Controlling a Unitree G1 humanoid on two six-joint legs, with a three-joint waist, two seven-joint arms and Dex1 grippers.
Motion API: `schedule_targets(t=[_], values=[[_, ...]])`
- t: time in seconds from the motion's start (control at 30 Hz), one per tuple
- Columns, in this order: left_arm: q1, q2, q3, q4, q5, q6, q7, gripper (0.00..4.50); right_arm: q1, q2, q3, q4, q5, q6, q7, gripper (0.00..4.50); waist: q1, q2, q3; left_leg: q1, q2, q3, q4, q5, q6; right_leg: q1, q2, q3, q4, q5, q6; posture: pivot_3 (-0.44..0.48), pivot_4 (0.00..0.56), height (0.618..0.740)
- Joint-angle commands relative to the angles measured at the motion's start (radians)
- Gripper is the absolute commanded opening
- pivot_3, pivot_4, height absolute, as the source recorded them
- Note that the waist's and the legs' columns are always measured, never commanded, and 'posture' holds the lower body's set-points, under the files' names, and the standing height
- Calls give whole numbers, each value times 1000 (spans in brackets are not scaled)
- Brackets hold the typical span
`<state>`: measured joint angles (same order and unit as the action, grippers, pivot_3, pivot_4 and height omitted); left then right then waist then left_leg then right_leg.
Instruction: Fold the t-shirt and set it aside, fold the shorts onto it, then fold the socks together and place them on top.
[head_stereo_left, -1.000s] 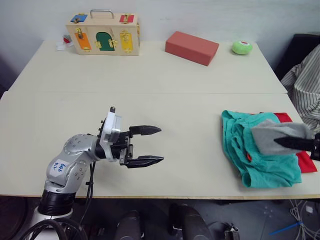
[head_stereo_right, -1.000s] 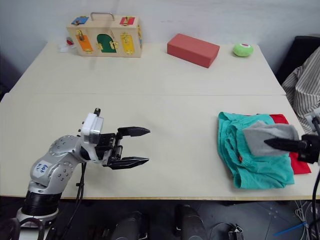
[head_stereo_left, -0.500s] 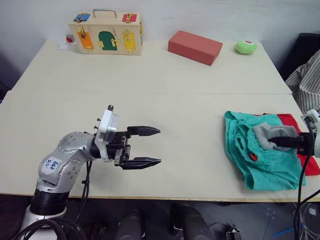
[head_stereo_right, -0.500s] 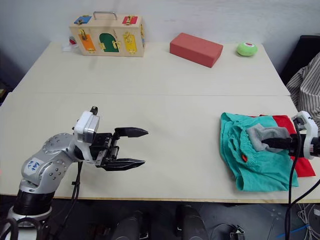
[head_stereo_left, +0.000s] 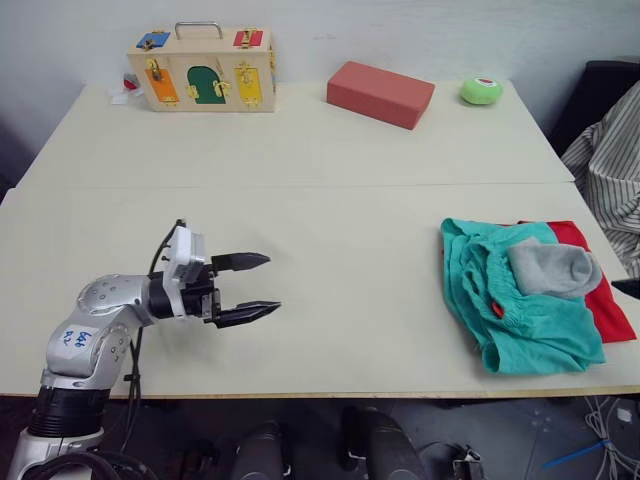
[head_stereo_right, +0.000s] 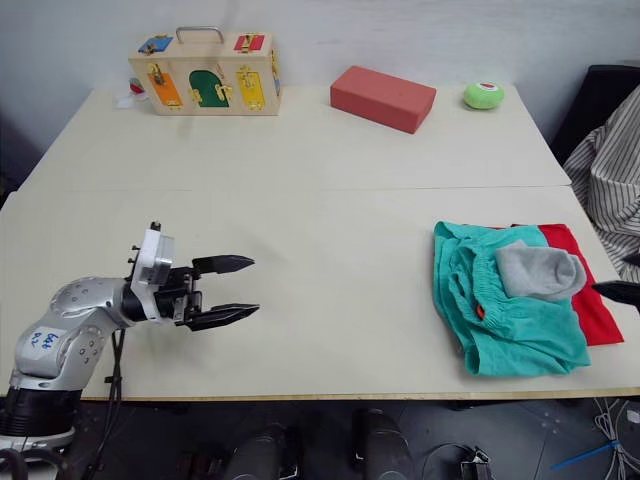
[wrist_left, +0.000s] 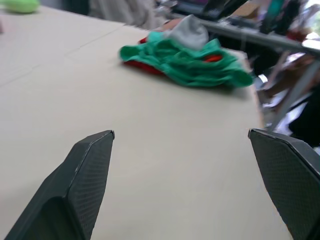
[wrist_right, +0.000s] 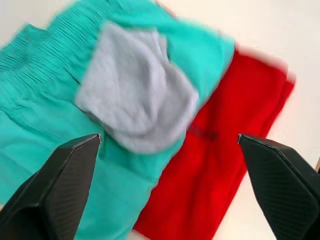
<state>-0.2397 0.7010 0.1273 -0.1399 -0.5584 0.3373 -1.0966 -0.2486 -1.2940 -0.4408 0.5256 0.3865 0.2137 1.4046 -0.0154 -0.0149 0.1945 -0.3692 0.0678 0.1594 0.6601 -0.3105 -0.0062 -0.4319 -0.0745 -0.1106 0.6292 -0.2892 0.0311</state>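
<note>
The clothes sit in one pile near the right front corner of the table (head_stereo_left: 330, 160). At the bottom is the red t-shirt (head_stereo_left: 600, 300), showing only as a strip along the pile's right side. The teal shorts (head_stereo_left: 520, 315) lie folded over it, their gathered waistband towards the middle of the table and a bit of orange drawstring (head_stereo_left: 497, 310) peeking out of a fold. The grey socks (head_stereo_left: 553, 270) rest bundled on top of the shorts, on the far right part of the pile.

The right tool (wrist_right: 165, 165) hangs over the pile with its two black fingers spread wide and nothing between them, touching no cloth. From the head view only a dark fingertip shows at the right edge of the table, just beside the t-shirt.

The left tool (head_stereo_left: 248, 287) hovers low over bare table on the left front, well apart from the clothes, its fingers parted and empty, pointing towards the pile.

Along the far edge stand a wooden box with coloured latches and a metal handle (head_stereo_left: 206, 66), a salmon-red block (head_stereo_left: 381, 93) and a small green ball (head_stereo_left: 481, 91). A striped cloth (head_stereo_left: 605, 170) hangs beyond the right side of the table.
</note>
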Motion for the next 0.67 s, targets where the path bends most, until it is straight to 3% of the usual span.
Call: schedule_targets(t=[0.03, 0.2, 0.33, 0.47, 0.67], values=[[36, 31, 55, 48, 97, -118, 39, 4500, -43, 110, -14, -281, 86, -83, -46, 4479, -10, 0, 0, 0, 0, 0, 0, 0, 0, 0, 0, 1, 0, 0, 0, 0, 150, 740], [85, 54, 98, 80, 147, -183, 70, 4500, -47, 320, 113, -542, 95, -140, -118, 4479, -12, -1, 0, 1, 1, 0, -3, 1, -1, -3, 0, 1, 3, 3, -2, 0, 150, 740], [149, 65, 137, 76, 178, -207, 110, 4500, -26, 512, 266, -622, 25, -253, -179, 4479, -4, -2, 0, -3, -1, 1, -4, 1, -1, -9, -2, 1, 5, 2, -4, 0, 150, 740], [239, 54, 174, 53, 198, -240, 146, 4500, -19, 663, 396, -549, -47, -378, -196, 4479, -11, -2, 0, -3, -1, 4, -2, 0, 2, -9, -4, 2, 6, 2, -4, 0, 150, 740], [308, 53, 213, 28, 191, -254, 177, 4500, -65, 762, 476, -407, -130, -532, -230, 4479, -13, -3, 0, -2, -2, 6, 0, -1, 4, -10, -5, 4, 11, 2, -4, 0, 150, 740]])
